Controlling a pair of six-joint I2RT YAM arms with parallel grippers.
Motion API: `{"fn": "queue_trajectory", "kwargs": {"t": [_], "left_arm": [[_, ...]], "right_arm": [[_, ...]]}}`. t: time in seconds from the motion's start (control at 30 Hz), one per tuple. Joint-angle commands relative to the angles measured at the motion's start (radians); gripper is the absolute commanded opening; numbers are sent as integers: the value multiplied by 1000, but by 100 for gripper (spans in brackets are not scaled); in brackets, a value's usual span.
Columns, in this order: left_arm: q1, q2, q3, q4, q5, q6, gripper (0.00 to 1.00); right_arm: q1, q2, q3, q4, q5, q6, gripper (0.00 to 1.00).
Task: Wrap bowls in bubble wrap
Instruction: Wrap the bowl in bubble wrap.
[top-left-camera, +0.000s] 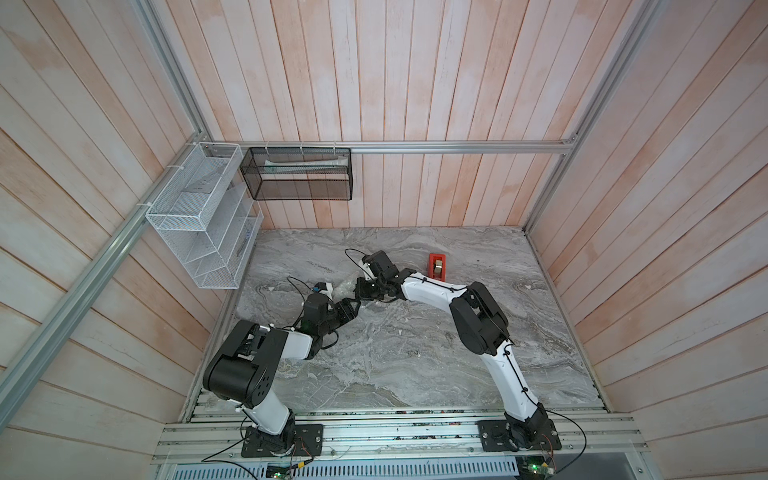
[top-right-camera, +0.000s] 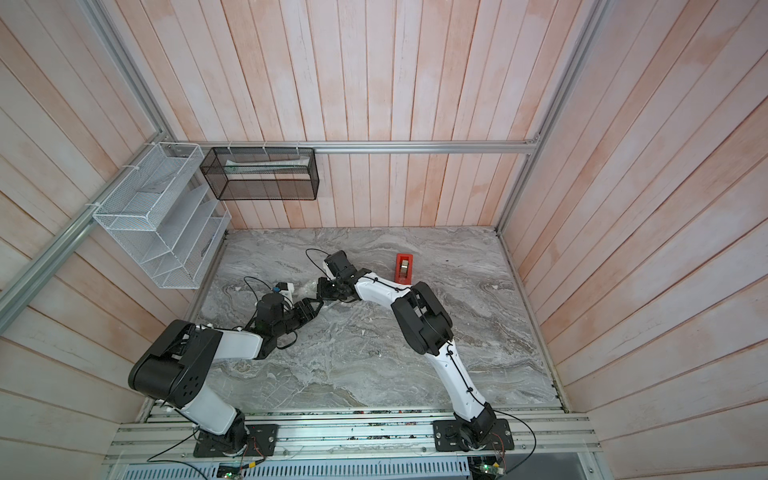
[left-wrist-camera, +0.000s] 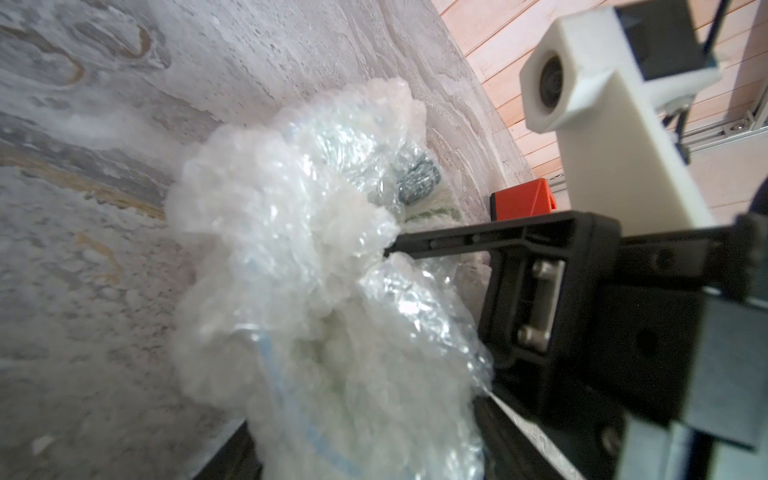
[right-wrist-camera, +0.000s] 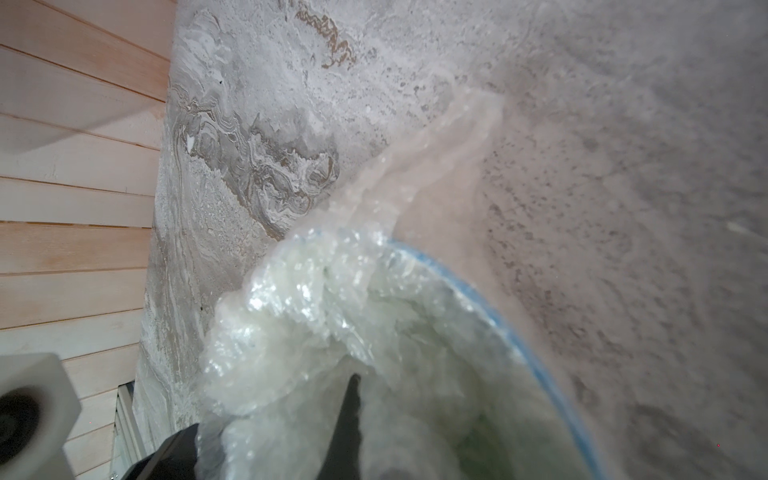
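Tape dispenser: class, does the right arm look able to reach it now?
Probably not yet: the right gripper is shut on the bubble wrap; the tape dispenser stands beside its forearm.

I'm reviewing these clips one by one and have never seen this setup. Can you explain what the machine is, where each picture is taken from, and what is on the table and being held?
Two white-and-black robot arms stand at one edge of a marble-patterned table. Both top views look down on the whole scene; the other two pictures come from a camera on each arm's wrist. Between the grippers is a bowl, with green prints and a blue rim, bundled in crinkly bubble wrap. The right gripper is pinched shut on the wrap; the left gripper has its jaws apart beside the bundle. A red tape dispenser stands farther back, untouched.
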Motion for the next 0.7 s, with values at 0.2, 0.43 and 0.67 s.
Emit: {"fn": "queue_trajectory", "kwargs": {"t": [0.2,0.43,0.67], "left_arm": [[44,45,4,80,-103,-81,62],[44,108,45,51,-109,-87,57],[45,137,81,4,-116,-87,31]], "right_arm": [[-13,69,-82,-116,36,-5,0],[-18,63,-92,-107,18,-5,0],[-27,50,-105,-98,5,-4,0]]}}
